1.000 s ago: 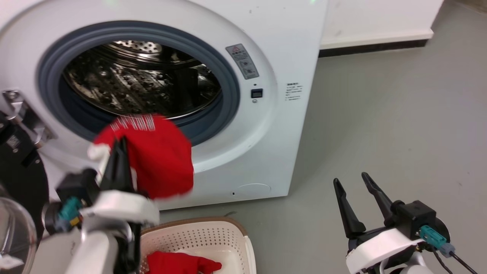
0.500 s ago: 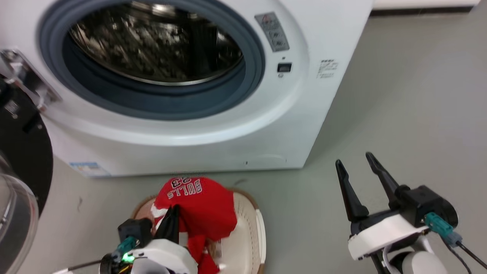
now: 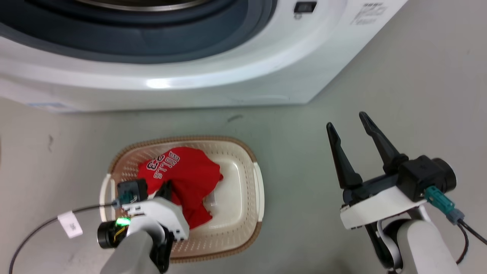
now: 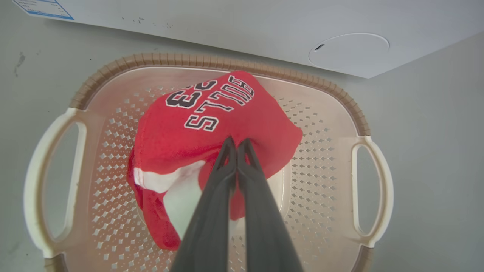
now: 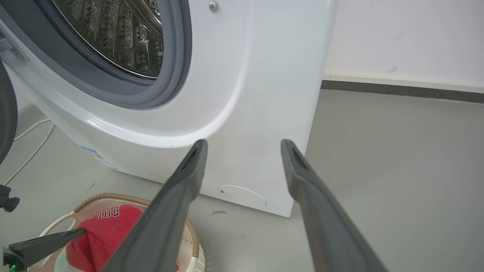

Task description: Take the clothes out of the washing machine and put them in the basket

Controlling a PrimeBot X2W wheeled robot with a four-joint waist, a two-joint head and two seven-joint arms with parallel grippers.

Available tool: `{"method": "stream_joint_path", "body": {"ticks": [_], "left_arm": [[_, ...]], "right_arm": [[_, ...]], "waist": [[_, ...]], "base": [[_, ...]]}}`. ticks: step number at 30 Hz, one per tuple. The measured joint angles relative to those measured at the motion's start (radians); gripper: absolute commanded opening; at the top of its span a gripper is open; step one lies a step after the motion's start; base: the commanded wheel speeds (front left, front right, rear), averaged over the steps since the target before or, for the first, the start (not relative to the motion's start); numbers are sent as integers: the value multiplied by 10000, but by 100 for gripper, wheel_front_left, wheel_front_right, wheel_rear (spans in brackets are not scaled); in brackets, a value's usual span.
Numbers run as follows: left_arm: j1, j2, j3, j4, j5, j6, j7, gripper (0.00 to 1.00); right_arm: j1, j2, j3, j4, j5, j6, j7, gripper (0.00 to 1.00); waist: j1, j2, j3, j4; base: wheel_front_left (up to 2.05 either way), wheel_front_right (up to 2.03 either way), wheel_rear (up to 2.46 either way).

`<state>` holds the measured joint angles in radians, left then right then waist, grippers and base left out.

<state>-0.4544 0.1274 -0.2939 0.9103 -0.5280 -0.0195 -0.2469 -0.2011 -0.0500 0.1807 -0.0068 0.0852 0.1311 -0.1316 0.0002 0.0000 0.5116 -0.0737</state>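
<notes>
Noted matt cloth in the jersey [image 4: 242,124], smooth perforated plastic in the basket [image 4: 113,124], glossy casing on the washing machine [image 3: 213,80], shiny steel in its drum [image 5: 124,37].

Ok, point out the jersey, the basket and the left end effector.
jersey [image 4: 177,139]: left wrist view, red fabric below the lettering.
basket [image 4: 189,60]: left wrist view, brown top rim.
left end effector [image 4: 237,142]: left wrist view, shut fingertips pinching the jersey.

I read bright, even overhead light in all three views: a soft glare band on the large white front-loading washing machine [image 3: 159,82], faint shadow beside the cream perforated plastic basket [image 3: 190,138] on the grey floor [image 3: 304,152], and sharp lettering on the bright red fabric jersey [image 4: 211,124].
</notes>
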Motion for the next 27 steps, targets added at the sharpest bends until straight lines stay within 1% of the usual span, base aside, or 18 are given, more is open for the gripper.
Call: {"method": "stream_joint_path", "body": {"ticks": [5,6,9,13,15,16,17,18,23,24,25,26,27], "left_arm": [[-1299,-173,284,1668,-297,-222,-75,0],[-1860,-219,316,2389,-311,-305,-115,0],[-2364,-245,301,2876,-305,-351,-119,0],[-2804,-245,337,3350,-337,-295,-107,1],[-2844,-234,393,3511,-424,-242,-29,49],[-2855,-238,430,3555,-508,-236,-27,97],[-2855,-240,431,3590,-512,-236,-29,100],[-2849,-247,430,3618,-518,-242,-29,100],[-2148,-403,546,3643,-740,-577,-130,100],[-1939,-418,573,3507,-734,-604,-132,100],[-1939,-418,573,3507,-734,-604,-132,100],[-1739,-422,616,3285,-713,-610,-134,100],[-1362,-428,723,2731,-552,-656,-146,100]], "right_arm": [[-435,-2,140,6,-50,0,-92,100],[-684,-2,303,38,-40,0,-171,100],[-796,-2,414,54,25,0,-263,100],[-869,-2,468,151,109,0,-364,100],[-870,0,477,226,165,0,-437,100],[-872,0,464,286,222,0,-456,100],[-872,-4,449,372,222,0,-485,100],[-872,-4,431,447,222,0,-504,100],[-779,-2,431,874,316,0,-669,100],[-717,0,422,963,339,0,-675,100],[-717,0,422,963,339,0,-675,100],[-592,4,401,1026,343,0,-671,100],[-350,2,303,1103,339,0,-637,100]], "waist": [[0,0,1050,-82],[0,0,1617,-142],[0,0,2116,-234],[0,0,2616,-394],[0,0,2731,-506],[0,0,2749,-560],[0,0,2723,-592],[0,0,2664,-612],[-1,0,1717,-594],[-1,0,1486,-579],[-1,0,1486,-579],[-1,0,1236,-562],[-2,0,697,-519]], "base": [[0,0,0],[0,0,0],[0,0,0],[0,0,0],[0,0,0],[0,0,0],[0,0,0],[0,0,0],[0,0,0],[0,0,0],[0,0,0],[0,0,0],[0,0,0]]}}
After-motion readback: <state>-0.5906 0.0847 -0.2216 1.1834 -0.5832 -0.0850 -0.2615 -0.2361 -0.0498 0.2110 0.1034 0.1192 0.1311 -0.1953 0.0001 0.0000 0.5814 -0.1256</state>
